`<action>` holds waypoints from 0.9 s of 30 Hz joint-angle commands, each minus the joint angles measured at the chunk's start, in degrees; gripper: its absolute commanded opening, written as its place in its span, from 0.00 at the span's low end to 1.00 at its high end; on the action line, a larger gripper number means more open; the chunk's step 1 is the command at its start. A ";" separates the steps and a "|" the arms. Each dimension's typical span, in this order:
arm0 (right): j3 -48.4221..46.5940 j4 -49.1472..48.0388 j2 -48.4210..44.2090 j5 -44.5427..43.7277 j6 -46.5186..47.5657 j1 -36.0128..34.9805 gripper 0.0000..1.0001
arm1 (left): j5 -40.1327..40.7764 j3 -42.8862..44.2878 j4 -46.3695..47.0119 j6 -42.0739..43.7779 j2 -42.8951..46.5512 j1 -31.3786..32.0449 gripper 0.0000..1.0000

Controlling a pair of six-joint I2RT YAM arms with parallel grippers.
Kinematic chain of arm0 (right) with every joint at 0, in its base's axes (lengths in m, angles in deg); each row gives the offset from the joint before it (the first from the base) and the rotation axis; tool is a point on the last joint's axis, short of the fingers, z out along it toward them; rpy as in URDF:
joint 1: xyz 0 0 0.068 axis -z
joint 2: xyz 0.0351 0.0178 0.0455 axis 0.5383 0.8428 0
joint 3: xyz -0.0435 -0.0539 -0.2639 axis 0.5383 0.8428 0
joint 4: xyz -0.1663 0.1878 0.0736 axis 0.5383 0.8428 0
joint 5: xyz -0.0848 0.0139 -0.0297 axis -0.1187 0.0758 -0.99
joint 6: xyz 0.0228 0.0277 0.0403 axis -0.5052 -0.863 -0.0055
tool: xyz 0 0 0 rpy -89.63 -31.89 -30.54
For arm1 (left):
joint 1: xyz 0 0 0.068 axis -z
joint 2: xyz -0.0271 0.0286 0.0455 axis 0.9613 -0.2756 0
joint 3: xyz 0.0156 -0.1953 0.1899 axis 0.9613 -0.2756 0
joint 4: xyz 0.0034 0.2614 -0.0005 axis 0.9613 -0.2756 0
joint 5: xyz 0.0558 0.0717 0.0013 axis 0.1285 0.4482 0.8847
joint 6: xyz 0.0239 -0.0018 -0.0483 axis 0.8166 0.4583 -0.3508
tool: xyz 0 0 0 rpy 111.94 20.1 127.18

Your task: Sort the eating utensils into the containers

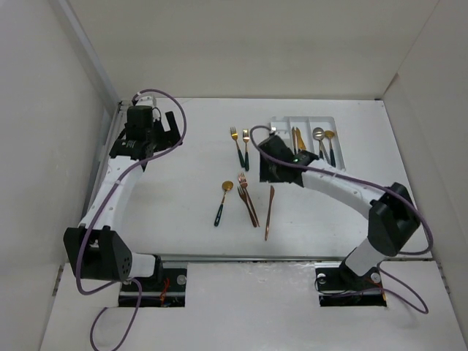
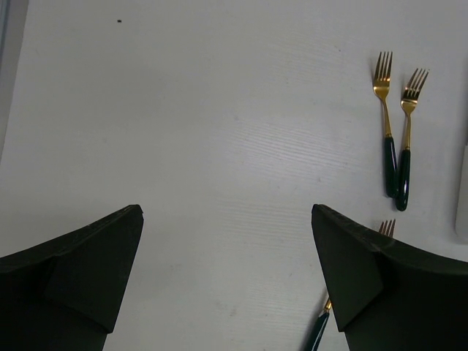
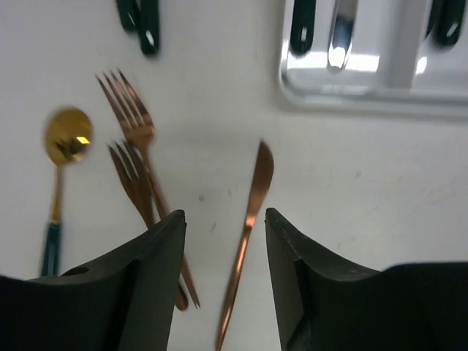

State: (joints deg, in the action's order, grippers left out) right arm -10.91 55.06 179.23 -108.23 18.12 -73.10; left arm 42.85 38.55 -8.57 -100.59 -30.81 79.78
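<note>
– Tray (image 1: 281, 121) first: where does it sit, and what is in it?
– It is white and sits at the back right of the tabletop (image 1: 175, 190), with three long compartments side by side. The middle one holds slim gold pieces (image 1: 296, 139), too small to tell their kind. The right one holds two spoons (image 1: 322, 142), one with a silver bowl and one with a gold bowl. The left one is partly hidden behind the right arm (image 1: 344, 189).
– What lies loose?
– Six things, all left of the tray. A copper knife (image 3: 256, 186) lies nearest it. Two copper forks (image 3: 135, 121) lie just left of the knife, their handles overlapping. A gold spoon (image 3: 67, 137) with a dark handle is left of those. Farther back, two gold forks (image 2: 390, 164) with dark handles lie parallel and close together.
– And the right fingers (image 3: 153, 278)?
– They stand apart with nothing held, hanging by the tray's near left corner. The copper knife shows in the gap between them, flat on the tabletop and untouched.
– The left fingers (image 2: 80, 278)?
– They are spread wide and empty over bare tabletop at the back left, well apart from the forks.
</note>
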 commanded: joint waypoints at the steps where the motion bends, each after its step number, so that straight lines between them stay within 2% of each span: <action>1: 3.09 6.42 1.65 1.13 -10.54 -2.17 0.53 | -2.96 -2.36 1.12 -0.82 3.49 -0.24 1.00; 5: 8.88 4.67 0.95 3.58 -12.57 -4.99 0.51 | -3.76 -3.15 1.74 -0.83 4.98 -0.24 1.00; 12: 13.55 2.82 2.44 7.27 -15.82 -9.12 0.51 | -5.42 -3.15 1.74 -0.83 6.74 -0.24 1.00; 21: 18.40 -2.10 6.04 9.84 -16.87 -10.35 0.48 | -7.71 -3.68 1.74 -0.83 7.98 -0.24 1.00; 22: 19.00 -2.10 6.75 9.83 -17.40 -10.35 0.40 | -7.71 -4.20 1.74 -0.83 8.50 -0.24 1.00; 25: 19.54 -2.62 6.75 9.13 -17.41 -10.35 0.25 | -8.24 -4.73 1.74 -0.83 8.50 -0.24 1.00; 26: 19.54 -2.63 6.75 7.65 -17.93 -10.35 0.13 | -8.24 -4.73 1.74 -0.83 8.50 -0.24 1.00; 27: 19.54 -2.63 6.75 7.64 -17.93 -10.35 0.08 | -8.24 -4.73 1.74 -0.83 8.50 -0.24 1.00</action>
State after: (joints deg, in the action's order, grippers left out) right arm 6.06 54.84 182.93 -100.23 2.10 -82.89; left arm 35.59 34.27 -8.20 -101.22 -24.14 79.78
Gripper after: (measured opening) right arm 0.121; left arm 0.997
